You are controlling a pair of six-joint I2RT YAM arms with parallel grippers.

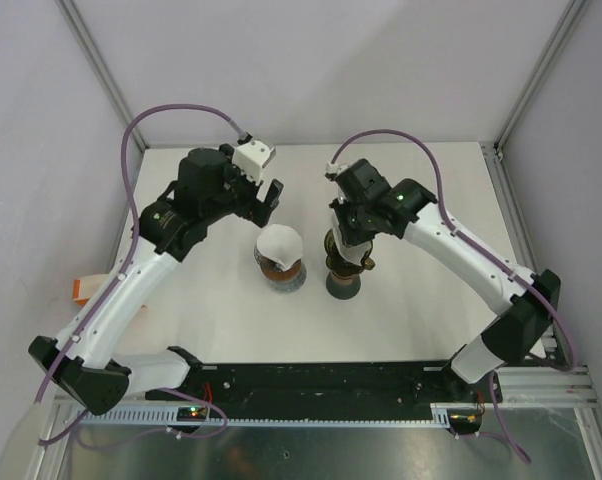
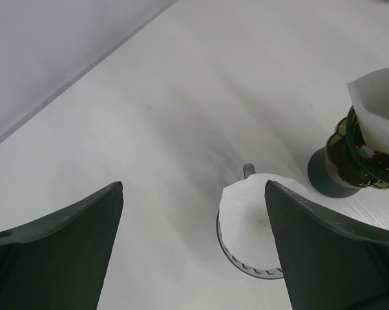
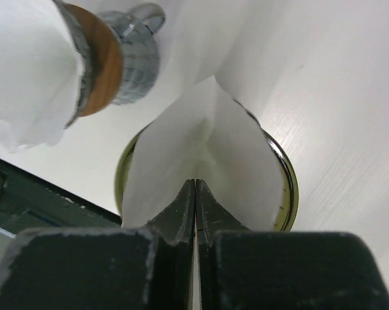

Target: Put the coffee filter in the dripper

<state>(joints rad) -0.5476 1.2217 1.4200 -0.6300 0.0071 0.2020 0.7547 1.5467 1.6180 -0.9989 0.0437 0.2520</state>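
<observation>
We are looking at a white table (image 1: 231, 320) bearing two drippers. The wood-collared dripper (image 1: 283, 272), at nine o'clock, is already carrying a white filter (image 1: 281, 243); we are judging it done. The green dripper (image 1: 343, 283), at three o'clock, is cradling the coffee filter (image 3: 181, 148) inside its rim, already let go. The right gripper (image 3: 194, 185) is reaching down over it, fingers shut and empty above the filter's middle. The left gripper (image 2: 193, 187) is hovering at the first dripper's twelve o'clock, jaws wide, holding nothing.
</observation>
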